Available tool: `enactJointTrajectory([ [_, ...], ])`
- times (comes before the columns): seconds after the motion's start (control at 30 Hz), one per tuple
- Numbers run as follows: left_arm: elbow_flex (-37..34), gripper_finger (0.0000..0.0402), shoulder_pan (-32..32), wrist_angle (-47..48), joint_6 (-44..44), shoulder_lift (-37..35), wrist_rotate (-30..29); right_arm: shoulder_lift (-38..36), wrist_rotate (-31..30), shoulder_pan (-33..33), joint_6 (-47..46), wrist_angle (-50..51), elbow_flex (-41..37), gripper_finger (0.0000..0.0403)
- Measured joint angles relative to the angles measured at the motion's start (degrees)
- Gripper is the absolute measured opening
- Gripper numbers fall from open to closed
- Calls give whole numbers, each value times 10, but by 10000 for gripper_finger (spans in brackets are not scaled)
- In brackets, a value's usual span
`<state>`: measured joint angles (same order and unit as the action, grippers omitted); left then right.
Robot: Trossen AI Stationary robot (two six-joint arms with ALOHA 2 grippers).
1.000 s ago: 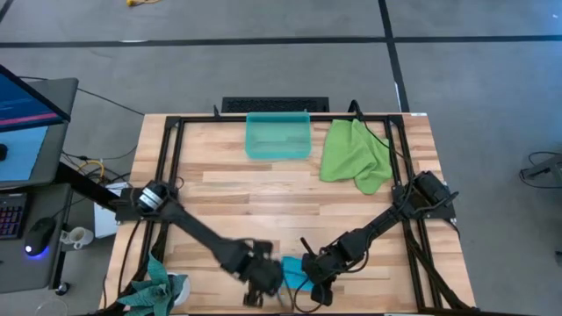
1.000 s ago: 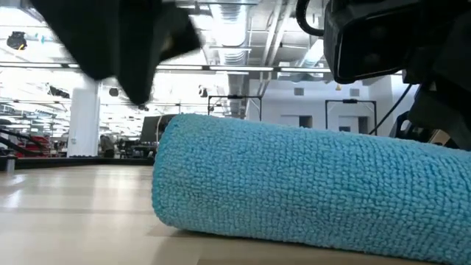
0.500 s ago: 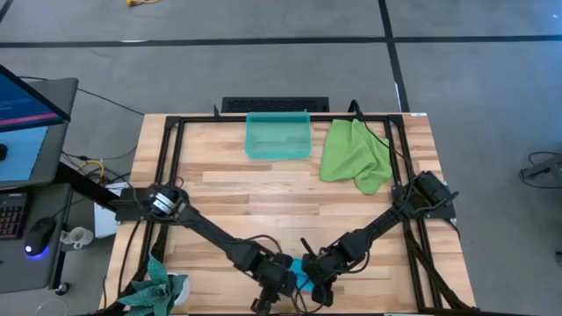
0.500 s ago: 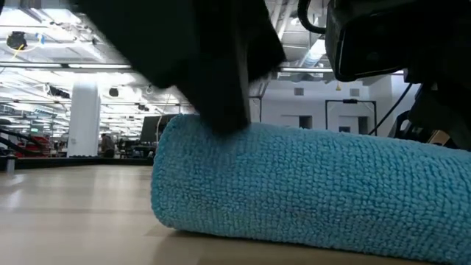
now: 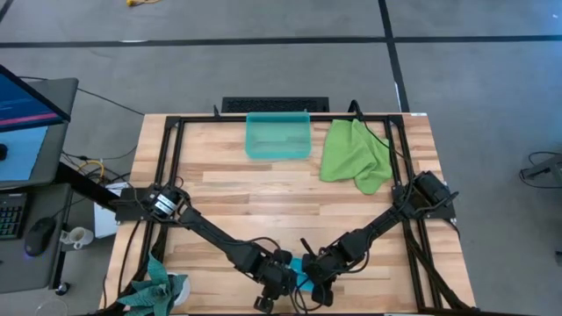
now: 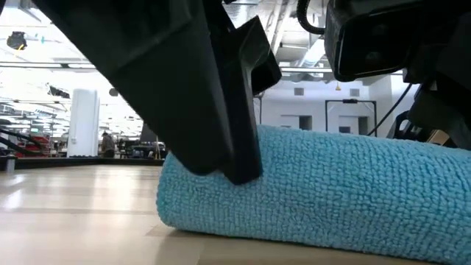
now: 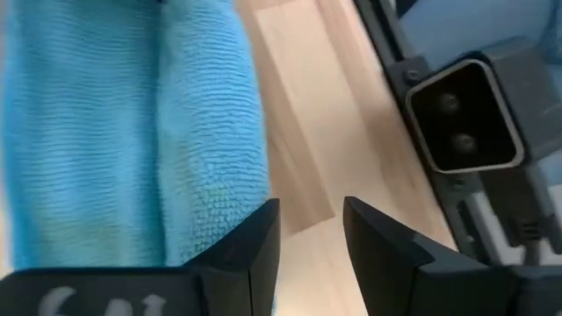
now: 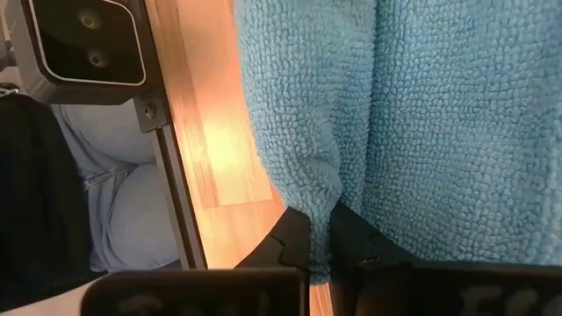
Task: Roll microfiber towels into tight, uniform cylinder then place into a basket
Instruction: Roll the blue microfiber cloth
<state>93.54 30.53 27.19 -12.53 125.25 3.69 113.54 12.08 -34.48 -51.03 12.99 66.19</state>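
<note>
Near the table's front edge, both claws meet over the blue towel (image 6: 309, 191), which lies rolled into a fat cylinder of looped, nubbly microfiber. Seen from table height, its long axis runs roughly across the picture, one rounded end showing free. The left claw (image 7: 307, 230) stands at that end with its smooth dark plastic fingers (image 7: 250, 241) parted by a narrow gap; one finger lies against the roll's side (the other is over bare wood), and nothing sits between them. From table height the same finger (image 6: 221, 110) reaches down in front of the roll. The right claw (image 8: 320, 241) is just beside the left one, farther along the roll, its fingers pinched nearly together on a fold of the blue cloth.

Well away from both claws, at the table's far edge, sits the basket (image 5: 277, 136), a low rectangular bin of see-through teal plastic. Just beside it lies the green towel (image 5: 354, 156), unrolled and crumpled into soft folds. The table (image 5: 263, 193) is pale wooden planking framed by black metal rails.

Some pale marks show on the left claw's housing, too cropped to read.
</note>
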Motion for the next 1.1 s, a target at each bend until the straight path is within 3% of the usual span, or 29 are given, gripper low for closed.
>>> enactJointTrajectory([
  [0.23, 0, 121, -5, 15, -1, 2, -77, 0, 3, 0, 0, -1, 0, 31],
  [0.7, 0, 121, -4, 43, -24, -8, -94, 1, 9, 1, 0, -3, 0, 28],
  [0.9, 0, 121, 16, 43, -21, -37, -179, 1, 8, 1, 0, -2, 0, 31],
  [1.1, 0, 121, 10, 59, -21, -24, -154, 1, 9, 1, 0, -2, 0, 28],
])
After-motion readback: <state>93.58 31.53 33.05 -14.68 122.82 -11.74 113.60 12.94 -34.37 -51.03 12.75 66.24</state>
